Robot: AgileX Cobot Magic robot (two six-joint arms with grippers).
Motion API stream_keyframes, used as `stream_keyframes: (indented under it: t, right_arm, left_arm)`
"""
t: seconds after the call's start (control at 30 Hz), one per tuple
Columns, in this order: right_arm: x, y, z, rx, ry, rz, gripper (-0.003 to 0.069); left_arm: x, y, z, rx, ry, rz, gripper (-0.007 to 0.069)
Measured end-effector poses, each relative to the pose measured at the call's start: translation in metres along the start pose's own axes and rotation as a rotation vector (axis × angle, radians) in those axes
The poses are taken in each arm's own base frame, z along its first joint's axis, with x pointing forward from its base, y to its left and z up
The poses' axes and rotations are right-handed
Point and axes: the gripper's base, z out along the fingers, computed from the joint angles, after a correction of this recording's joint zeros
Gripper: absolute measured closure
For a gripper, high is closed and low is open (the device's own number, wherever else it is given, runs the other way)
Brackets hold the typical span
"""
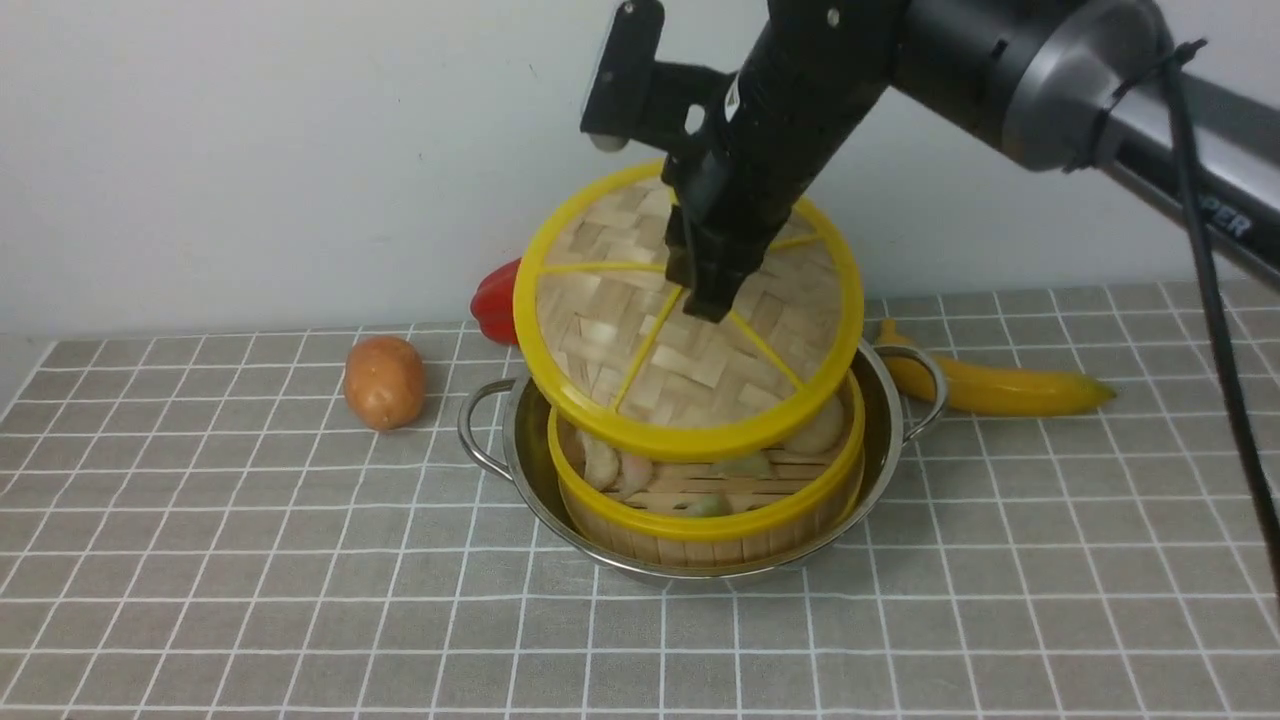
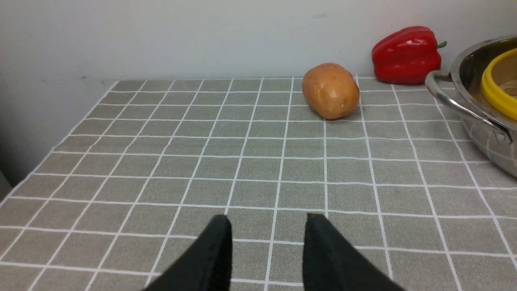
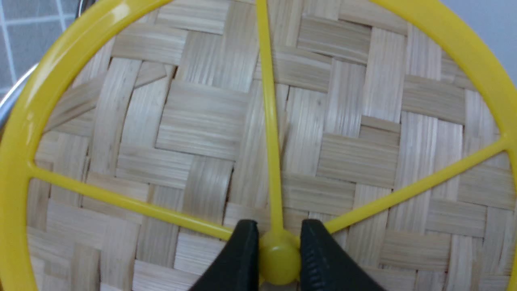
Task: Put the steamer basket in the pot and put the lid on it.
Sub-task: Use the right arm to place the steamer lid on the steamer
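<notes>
The steamer basket (image 1: 706,516), with dumplings inside, sits in the steel pot (image 1: 520,470) at mid-table. Above it the woven lid (image 1: 640,350) hangs tilted, its face turned toward the camera and its low edge just over the basket's rim. My right gripper (image 1: 708,295) is shut on the lid's yellow centre knob (image 3: 279,258), one finger on each side. In the left wrist view my left gripper (image 2: 267,226) stands open over bare cloth, nothing between its fingers; the pot (image 2: 480,117) and the basket's yellow rim (image 2: 494,95) show at that view's edge.
A potato (image 1: 383,382) lies left of the pot, a red pepper (image 1: 496,300) behind it near the wall, a banana (image 1: 1000,388) to its right. The right arm reaches in from the upper right. A grey checked cloth covers the table.
</notes>
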Motion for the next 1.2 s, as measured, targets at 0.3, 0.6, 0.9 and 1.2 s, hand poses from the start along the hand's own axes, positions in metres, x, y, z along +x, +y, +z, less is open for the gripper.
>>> stream_keyframes:
  t: [0.3,0.6,0.9,1.2]
  right_arm:
    - [0.001,0.001,0.001,-0.013,0.009,0.135,0.0513]
    - [0.021,0.017,0.017,-0.08,0.105,0.206,0.0513]
    - [0.024,0.019,0.02,-0.097,0.119,0.163,0.0513]
    - [0.026,0.024,0.039,-0.145,0.117,0.103,0.0513]
  left_arm:
    - [0.0,0.0,0.0,0.0,0.0,0.0,0.0382]
    - [0.0,0.0,0.0,0.0,0.0,0.0,0.0382]
    - [0.0,0.0,0.0,0.0,0.0,0.001,0.0382]
    - [0.0,0.0,0.0,0.0,0.0,0.001,0.0382]
